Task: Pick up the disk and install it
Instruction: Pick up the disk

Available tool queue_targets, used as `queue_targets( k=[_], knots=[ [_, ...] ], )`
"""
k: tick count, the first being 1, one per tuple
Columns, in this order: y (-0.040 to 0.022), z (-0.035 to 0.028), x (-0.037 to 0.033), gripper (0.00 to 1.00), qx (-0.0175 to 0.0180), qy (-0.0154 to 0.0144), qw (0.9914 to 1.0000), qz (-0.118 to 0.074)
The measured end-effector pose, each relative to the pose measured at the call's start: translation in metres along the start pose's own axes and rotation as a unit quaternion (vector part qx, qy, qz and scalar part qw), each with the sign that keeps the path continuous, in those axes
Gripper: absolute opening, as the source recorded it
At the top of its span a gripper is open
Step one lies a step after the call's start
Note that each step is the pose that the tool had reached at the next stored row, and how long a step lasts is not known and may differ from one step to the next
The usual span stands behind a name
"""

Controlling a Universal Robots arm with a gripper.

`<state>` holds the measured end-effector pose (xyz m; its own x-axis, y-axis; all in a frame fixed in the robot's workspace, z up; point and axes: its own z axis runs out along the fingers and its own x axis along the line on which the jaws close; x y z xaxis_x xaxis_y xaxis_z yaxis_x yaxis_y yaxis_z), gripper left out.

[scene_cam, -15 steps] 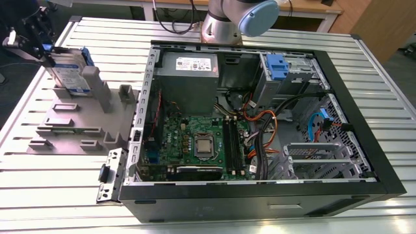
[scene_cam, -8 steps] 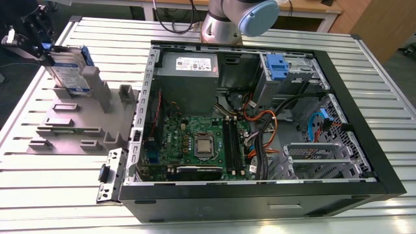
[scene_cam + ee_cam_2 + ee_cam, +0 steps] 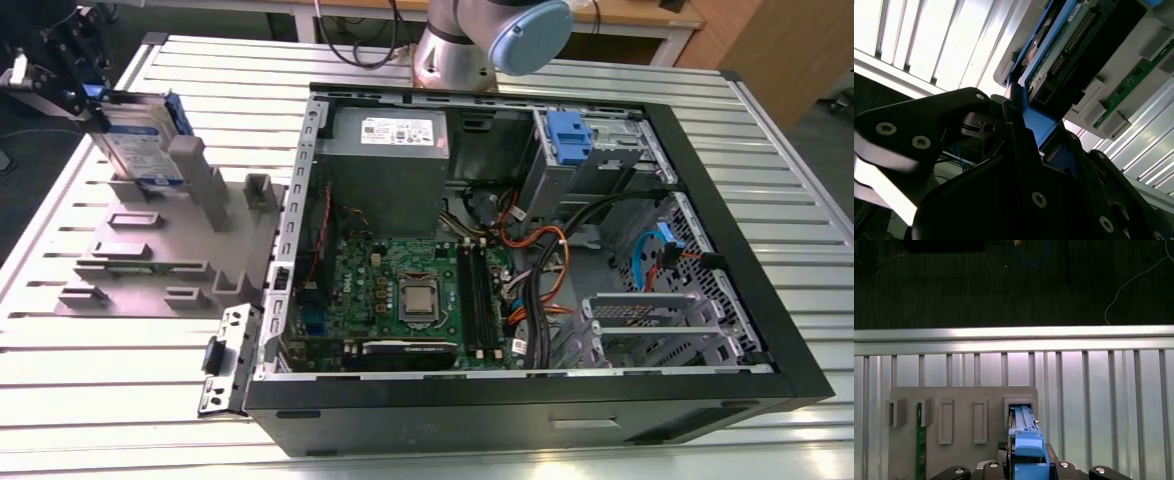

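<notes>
Blue-framed, the disk (image 3: 138, 140) stands upright, clamped between the end effector's (image 3: 104, 100) closed fingers, at the grey holder (image 3: 147, 270).

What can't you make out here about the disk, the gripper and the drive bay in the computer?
1. Lower edge of the disk, exterior view: the posts of the grey holder hide whether it is seated in a slot.
2. The gripper, exterior view: partly cut off by the picture's left edge.
3. Inside of the drive bay, exterior view: hidden by the blue clip and the cage walls.
</notes>
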<state>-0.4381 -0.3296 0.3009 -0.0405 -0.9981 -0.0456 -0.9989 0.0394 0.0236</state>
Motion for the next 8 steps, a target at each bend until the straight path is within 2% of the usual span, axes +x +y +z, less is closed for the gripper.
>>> queue_targets(
  k=[8],
  knots=[
    [0.0001,-0.0044,-0.0002,0.37,0.0000,0.0000,1.00000,0.000]
  ],
)
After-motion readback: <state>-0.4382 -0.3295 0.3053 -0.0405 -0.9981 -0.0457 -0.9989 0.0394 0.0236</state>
